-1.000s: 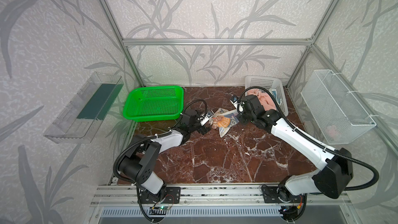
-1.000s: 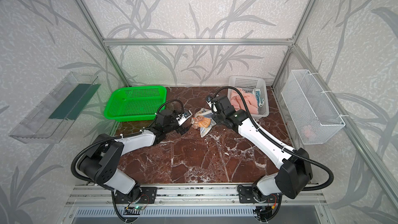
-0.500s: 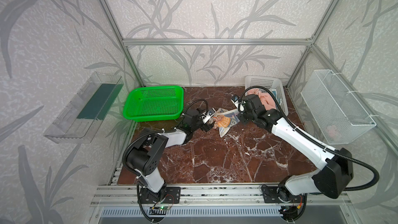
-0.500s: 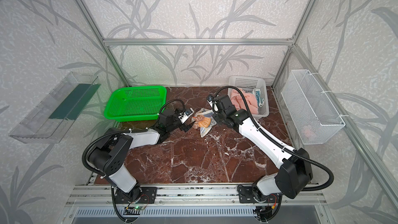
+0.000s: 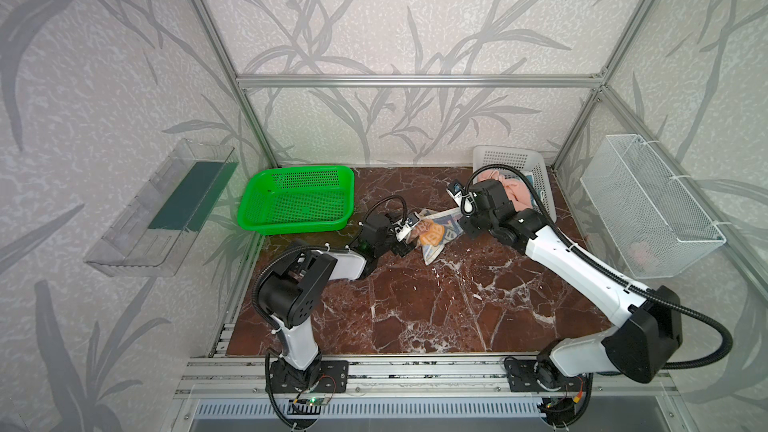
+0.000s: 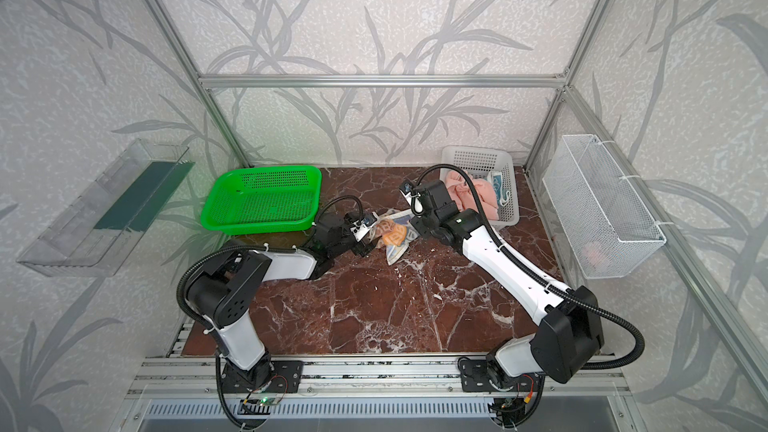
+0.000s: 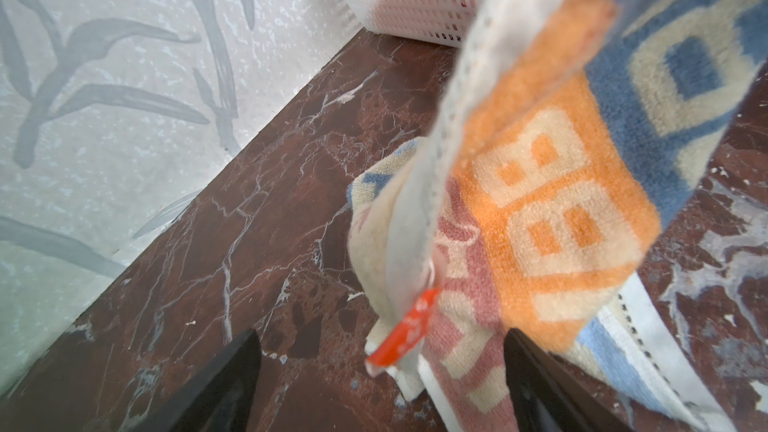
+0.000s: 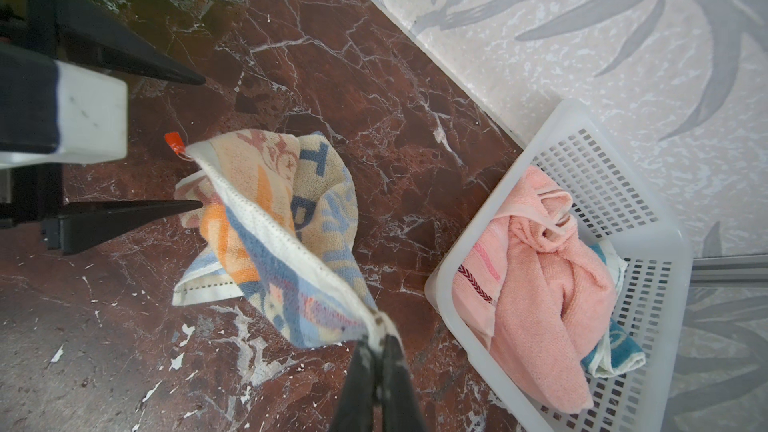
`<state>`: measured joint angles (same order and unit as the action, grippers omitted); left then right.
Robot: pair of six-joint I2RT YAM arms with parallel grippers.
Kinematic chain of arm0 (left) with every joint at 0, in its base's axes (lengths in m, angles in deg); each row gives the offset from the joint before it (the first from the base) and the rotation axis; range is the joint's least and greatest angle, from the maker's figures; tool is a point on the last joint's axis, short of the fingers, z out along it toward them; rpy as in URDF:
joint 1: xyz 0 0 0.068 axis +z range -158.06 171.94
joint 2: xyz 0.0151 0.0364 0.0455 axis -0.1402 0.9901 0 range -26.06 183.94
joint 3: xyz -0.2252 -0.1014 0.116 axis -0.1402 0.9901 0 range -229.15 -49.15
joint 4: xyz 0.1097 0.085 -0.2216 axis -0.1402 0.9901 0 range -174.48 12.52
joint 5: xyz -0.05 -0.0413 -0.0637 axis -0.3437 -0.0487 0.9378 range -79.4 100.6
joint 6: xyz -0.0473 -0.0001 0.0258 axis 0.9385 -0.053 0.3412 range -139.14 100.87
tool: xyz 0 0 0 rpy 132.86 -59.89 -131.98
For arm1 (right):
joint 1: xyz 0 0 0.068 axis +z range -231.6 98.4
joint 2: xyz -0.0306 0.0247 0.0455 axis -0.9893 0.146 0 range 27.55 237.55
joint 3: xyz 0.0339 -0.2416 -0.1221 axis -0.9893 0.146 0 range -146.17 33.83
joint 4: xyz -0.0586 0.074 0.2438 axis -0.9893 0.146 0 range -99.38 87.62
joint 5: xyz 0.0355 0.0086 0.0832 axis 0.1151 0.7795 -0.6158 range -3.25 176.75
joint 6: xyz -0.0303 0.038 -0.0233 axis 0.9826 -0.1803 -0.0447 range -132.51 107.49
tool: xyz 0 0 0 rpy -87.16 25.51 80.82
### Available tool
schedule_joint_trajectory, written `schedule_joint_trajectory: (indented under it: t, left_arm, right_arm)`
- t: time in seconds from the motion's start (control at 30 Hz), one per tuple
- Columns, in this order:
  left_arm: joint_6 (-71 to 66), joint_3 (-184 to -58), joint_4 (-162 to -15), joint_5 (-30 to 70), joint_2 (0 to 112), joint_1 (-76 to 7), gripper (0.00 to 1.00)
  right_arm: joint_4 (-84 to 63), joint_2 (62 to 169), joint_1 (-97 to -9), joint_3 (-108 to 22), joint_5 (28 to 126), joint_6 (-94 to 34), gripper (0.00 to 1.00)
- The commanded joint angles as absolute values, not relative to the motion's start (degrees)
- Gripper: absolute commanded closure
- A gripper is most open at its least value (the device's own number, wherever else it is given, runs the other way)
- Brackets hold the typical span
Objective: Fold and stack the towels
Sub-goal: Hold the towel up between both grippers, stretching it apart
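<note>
Right jaws pinch the hem of the cream terry towel with orange and blue letters, one corner held raised; the rest is crumpled on the brown marble tabletop. Left jaws are spread astride its red-tagged corner. Pink towel and small teal towel lie in the white perforated plastic basket.

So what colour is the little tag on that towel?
Bright orange-red. The tag on the towel shows best in the left wrist view.

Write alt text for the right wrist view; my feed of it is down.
The right pincer is shut on a corner of the cream towel, holding it partly off the marble table. The open left pincer straddles the towel's red tag. A white basket nearby holds the pink towel and teal towel.
</note>
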<state>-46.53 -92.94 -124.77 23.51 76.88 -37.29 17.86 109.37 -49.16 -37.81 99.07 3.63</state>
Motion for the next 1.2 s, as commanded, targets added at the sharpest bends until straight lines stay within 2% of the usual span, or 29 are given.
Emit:
schedule_joint_trajectory:
  t: [0.0,0.13,0.4,0.73,0.87,1.17]
  left_arm:
    - [-46.89,-94.59,-127.88,23.53,77.97,-37.31,0.12]
    - [-46.91,-95.08,-129.43,23.19,78.75,-37.26,0.16]
    - [-46.83,-96.77,-129.55,23.81,79.41,-36.54,0.36]
    - [-46.16,-98.02,-128.30,24.92,80.49,-36.09,0.40]
    - [-46.21,-99.26,-126.20,24.95,80.94,-35.97,0.45]
    - [-45.96,-101.53,-122.14,24.90,81.48,-35.91,0.77]
  right_arm:
    - [17.05,108.76,-49.75,-40.10,98.44,3.90,1.00]
    - [16.81,108.76,-49.87,-40.05,98.17,4.04,1.00]
    - [16.46,108.04,-50.33,-39.51,97.91,3.92,1.00]
    - [16.37,107.29,-50.49,-39.12,97.82,3.80,1.00]
    - [16.32,107.09,-50.62,-39.03,97.82,3.75,1.00]
    - [15.89,107.04,-51.25,-38.69,97.95,3.35,1.00]
